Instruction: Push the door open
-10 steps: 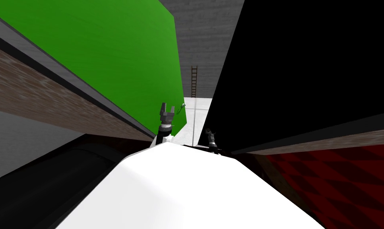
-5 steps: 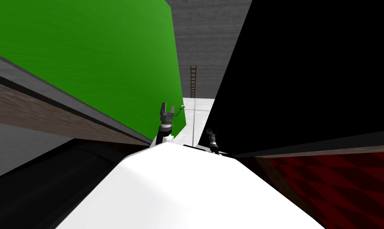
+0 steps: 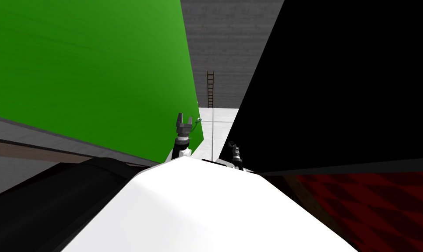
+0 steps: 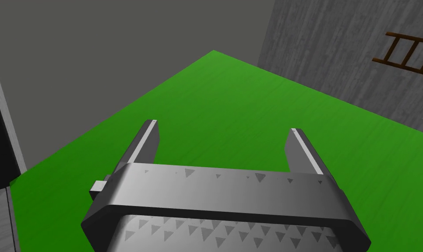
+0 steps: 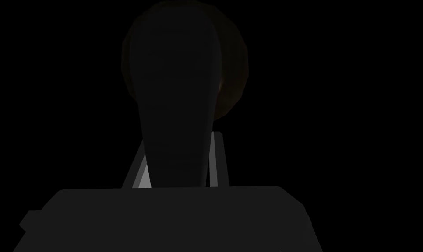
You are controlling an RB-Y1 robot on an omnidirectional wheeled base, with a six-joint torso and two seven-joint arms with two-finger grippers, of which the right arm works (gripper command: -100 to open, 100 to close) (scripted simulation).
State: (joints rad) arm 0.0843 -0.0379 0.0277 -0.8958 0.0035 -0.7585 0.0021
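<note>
The green door (image 3: 96,74) fills the upper left of the head view and stands partly ajar. Its small handle (image 3: 199,119) is at the free edge, centre frame. The left gripper (image 3: 184,119) is spread wide and empty, just beside that edge. The right gripper (image 3: 233,145), right of centre, is closed narrowly on a dark lever-shaped piece (image 5: 175,109). Assessment: a rigid hinged slab, probably moderate in weight. Press flat near the handle edge; no grasp needed.

green door (image 3: 96,74) left, open floor (image 3: 215,127) ahead
</note>
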